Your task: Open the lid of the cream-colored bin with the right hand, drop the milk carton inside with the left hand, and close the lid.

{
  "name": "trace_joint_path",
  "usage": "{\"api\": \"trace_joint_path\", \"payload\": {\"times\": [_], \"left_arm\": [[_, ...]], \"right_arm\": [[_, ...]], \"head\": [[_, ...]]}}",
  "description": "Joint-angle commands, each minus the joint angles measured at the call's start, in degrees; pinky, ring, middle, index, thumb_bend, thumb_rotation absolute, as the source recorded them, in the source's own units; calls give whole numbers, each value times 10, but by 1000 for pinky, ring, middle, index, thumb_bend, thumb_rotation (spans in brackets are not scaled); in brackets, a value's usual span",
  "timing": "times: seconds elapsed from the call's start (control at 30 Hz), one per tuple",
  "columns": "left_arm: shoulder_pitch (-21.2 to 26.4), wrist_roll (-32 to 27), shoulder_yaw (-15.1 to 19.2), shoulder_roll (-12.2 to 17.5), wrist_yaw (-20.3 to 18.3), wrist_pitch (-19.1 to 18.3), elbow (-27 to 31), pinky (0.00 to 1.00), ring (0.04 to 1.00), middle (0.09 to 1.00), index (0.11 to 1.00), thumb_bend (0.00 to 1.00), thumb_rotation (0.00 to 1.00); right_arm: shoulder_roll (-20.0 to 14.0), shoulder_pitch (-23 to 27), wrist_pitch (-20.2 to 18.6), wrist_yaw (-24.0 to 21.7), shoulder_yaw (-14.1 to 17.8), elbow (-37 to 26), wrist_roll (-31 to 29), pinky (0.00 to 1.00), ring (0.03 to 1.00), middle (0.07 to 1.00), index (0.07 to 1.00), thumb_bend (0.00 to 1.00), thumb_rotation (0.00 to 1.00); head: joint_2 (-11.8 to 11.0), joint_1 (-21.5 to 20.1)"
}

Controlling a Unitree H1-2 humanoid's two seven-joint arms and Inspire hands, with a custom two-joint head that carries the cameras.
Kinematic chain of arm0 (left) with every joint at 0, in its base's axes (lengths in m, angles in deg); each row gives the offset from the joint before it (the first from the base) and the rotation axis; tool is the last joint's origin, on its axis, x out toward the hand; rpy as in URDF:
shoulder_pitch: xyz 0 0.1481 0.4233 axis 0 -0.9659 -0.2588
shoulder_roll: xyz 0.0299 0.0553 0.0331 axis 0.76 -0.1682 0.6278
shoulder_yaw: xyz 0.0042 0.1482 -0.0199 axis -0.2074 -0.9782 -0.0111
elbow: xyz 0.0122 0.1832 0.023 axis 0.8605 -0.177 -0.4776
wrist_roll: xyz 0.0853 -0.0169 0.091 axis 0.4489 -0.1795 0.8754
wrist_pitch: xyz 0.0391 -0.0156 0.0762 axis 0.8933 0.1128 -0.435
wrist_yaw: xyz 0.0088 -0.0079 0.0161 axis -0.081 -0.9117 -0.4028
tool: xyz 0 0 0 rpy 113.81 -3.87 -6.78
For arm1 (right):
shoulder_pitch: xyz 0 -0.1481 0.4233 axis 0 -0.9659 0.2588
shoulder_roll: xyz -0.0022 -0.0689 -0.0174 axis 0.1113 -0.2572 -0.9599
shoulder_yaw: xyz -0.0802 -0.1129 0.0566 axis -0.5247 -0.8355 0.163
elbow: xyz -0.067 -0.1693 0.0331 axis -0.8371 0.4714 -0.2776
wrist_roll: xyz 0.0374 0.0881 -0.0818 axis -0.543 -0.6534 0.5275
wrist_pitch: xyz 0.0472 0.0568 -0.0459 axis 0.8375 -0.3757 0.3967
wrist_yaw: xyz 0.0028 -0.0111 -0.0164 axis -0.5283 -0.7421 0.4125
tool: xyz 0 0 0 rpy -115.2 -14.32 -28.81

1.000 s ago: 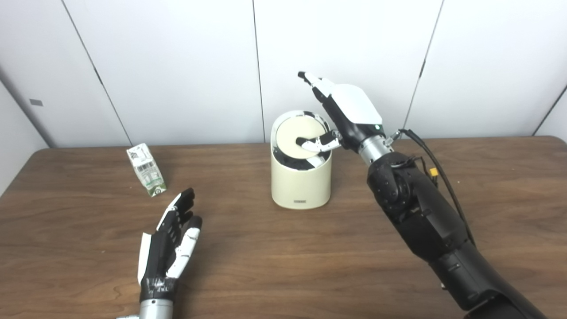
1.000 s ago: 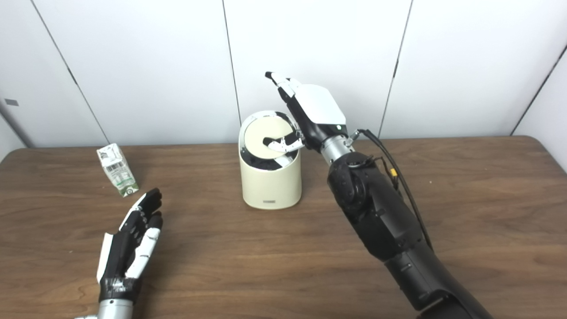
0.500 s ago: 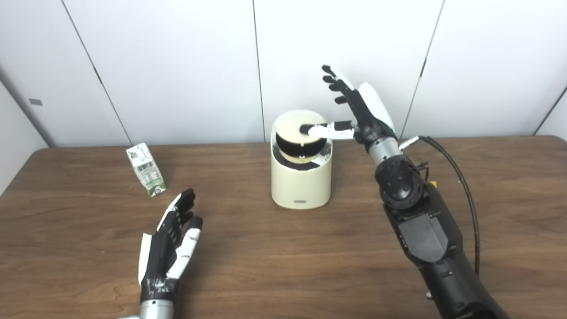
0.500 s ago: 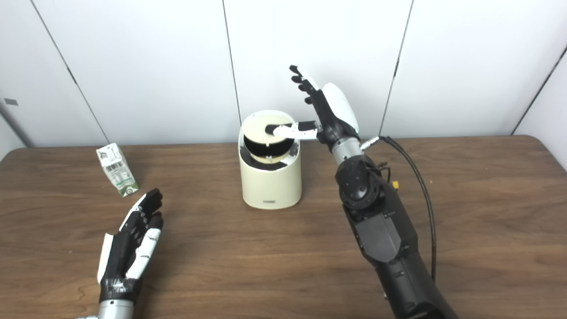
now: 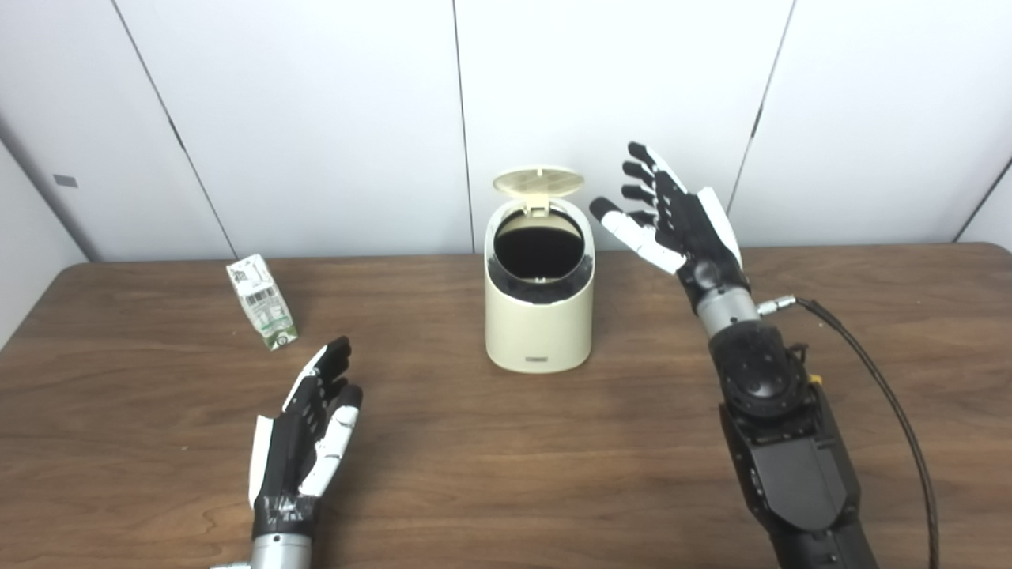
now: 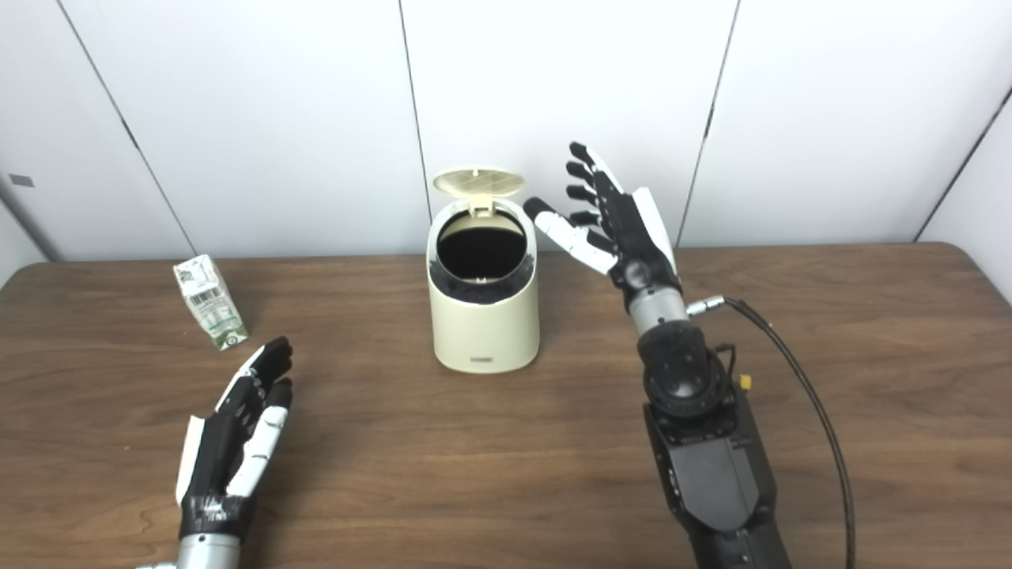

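Bin (image 5: 538,316) at table (image 5: 506,442) centre: lid (image 5: 538,181) now sprung upright behind dark mouth, half a second after our thumb pressed it. Our right hand (image 5: 681,229) drawn back right of bin, fingers spread, empty. Our left hand (image 5: 304,442) unmoved, front-left of bin, open. Carton (image 5: 262,302) stands far left of bin, untouched. We judge opening done; carton pickup next.

Bin (image 5: 538,332) stands mid-table (image 5: 506,474); milk carton (image 5: 262,303) far left; left hand (image 5: 304,442) before the carton; right hand (image 5: 680,229) beside the bin's right.
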Motion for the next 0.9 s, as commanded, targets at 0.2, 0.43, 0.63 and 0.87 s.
{"api": "trace_joint_path", "payload": {"times": [0.2,0.43,0.63,0.87], "left_arm": [[-27,-4,-6,-7,4,6,-32,891,906,896,904,567,692],[-26,-11,-3,-5,1,11,-36,894,910,898,909,584,673],[-29,-11,-4,-3,0,9,-31,894,911,899,913,575,668],[-34,5,-11,3,1,18,-24,868,913,905,919,556,638]], "right_arm": [[-47,-80,43,0,-13,-81,28,822,861,880,915,486,797],[-58,-154,69,-2,-13,-115,15,830,875,892,919,523,858],[-63,-203,101,-4,-3,-126,-8,819,865,905,927,566,897],[-67,-247,119,-17,6,-145,-39,778,877,911,923,576,896]], "head": [[0,-4],[1,-4],[4,0],[10,22]]}}
